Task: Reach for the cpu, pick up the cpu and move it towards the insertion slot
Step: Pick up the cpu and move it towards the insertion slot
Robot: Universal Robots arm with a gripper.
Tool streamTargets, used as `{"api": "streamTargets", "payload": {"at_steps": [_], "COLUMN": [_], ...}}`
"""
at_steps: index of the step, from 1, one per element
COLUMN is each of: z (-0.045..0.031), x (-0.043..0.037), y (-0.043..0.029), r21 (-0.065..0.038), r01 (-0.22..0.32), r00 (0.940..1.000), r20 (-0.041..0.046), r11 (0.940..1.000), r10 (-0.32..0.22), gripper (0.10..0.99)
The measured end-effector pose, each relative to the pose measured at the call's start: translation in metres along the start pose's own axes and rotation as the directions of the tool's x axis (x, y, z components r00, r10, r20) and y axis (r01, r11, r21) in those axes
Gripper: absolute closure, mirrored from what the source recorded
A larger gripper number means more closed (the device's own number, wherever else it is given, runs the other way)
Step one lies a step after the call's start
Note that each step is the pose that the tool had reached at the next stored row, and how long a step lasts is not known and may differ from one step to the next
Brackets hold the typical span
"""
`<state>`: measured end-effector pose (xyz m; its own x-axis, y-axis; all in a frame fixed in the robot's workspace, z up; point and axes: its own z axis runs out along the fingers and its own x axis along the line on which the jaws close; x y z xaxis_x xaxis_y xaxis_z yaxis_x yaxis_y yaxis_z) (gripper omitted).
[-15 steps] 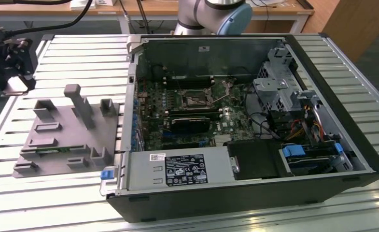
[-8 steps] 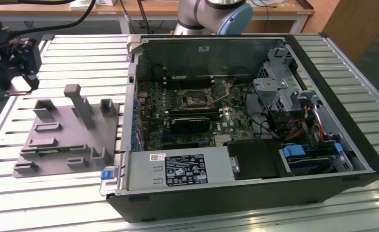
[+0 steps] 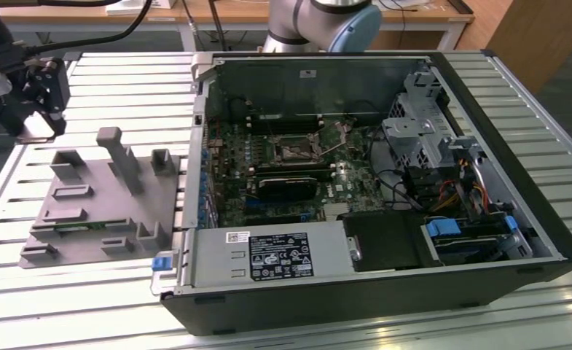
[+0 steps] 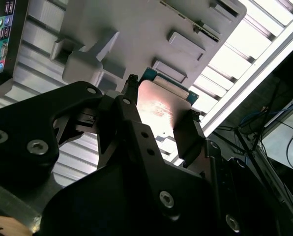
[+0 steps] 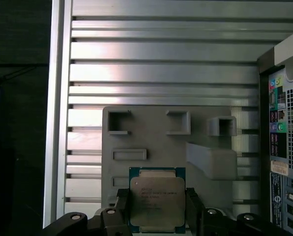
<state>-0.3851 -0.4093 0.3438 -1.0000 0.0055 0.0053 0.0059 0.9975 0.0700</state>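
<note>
The cpu point(image 5: 157, 200), a flat square chip with a silvery top and green rim, sits between my gripper's point(image 5: 157, 212) two black fingers point(image 5: 121, 209), which are shut on its opposite edges. In the second wrist view the cpu's shiny face point(image 4: 159, 110) shows between the same fingers point(image 4: 129, 101). In the exterior view my gripper point(image 3: 38, 124) hangs at the far left, above the table just beyond the grey tray point(image 3: 91, 219). The insertion slot point(image 3: 293, 151), a square black socket in a metal frame, lies on the motherboard inside the open computer case, well to the exterior view's right of my gripper.
The grey tray point(image 5: 151, 132) has upright posts point(image 3: 120, 157) and several recesses. The open black case point(image 3: 519, 182) holds a drive cage point(image 3: 417, 135), cables and a power supply point(image 3: 266, 257). The table is slatted metal point(image 5: 161, 73). The arm's base point(image 3: 320, 25) stands behind the case.
</note>
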Motion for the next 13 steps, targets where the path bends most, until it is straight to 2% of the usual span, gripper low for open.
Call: {"api": "streamTargets", "payload": {"at_steps": [13], "z": [-0.0001], "x": [-0.0172], "y": [0.0001], "r21": [0.000], "r01": [0.000], "r00": [1.0000], "r20": [0.0000], "r11": [1.0000], "r10": [0.000], "gripper": [0.545]}}
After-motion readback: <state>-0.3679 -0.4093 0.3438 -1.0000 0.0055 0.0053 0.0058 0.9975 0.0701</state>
